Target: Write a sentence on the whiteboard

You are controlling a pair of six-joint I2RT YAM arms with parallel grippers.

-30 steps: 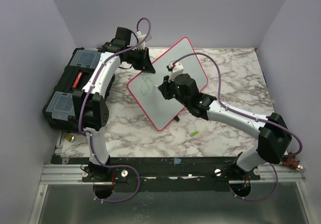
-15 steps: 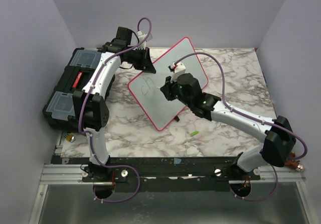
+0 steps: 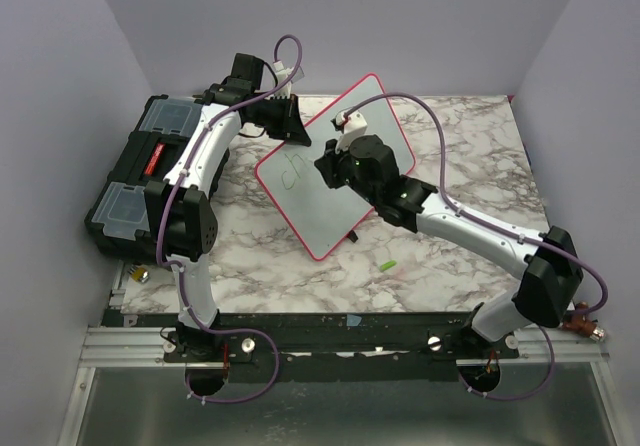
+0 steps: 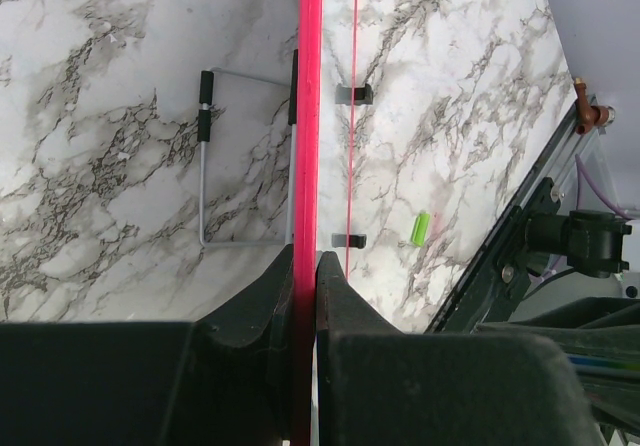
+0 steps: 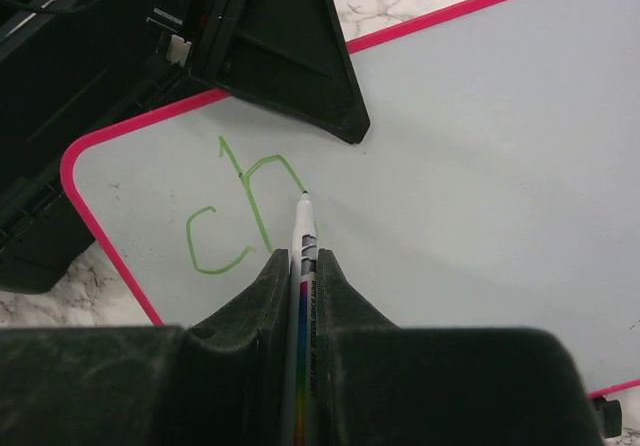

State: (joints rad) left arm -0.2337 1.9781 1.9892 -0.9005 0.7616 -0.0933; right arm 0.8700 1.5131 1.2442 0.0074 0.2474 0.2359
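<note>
The whiteboard (image 3: 335, 211), white with a red-pink rim, stands tilted on the marble table. My left gripper (image 3: 290, 128) is shut on its upper-left edge; in the left wrist view the rim (image 4: 308, 116) runs edge-on between the jaws (image 4: 306, 266). My right gripper (image 5: 302, 261) is shut on a white marker (image 5: 303, 228) whose tip is at the board (image 5: 480, 146), at the end of the "h". The sentence (image 5: 240, 211) reads only "ch" in green; it also shows in the top view (image 3: 291, 171).
A black toolbox (image 3: 140, 171) sits at the table's left edge, behind my left arm. A green marker cap (image 3: 386, 265) lies on the marble in front of the board; it also shows in the left wrist view (image 4: 419, 228). A wire stand (image 4: 205, 166) props the board's back.
My right gripper moved up the board with the marker. The green writing stayed "ch". The left arm held still.
</note>
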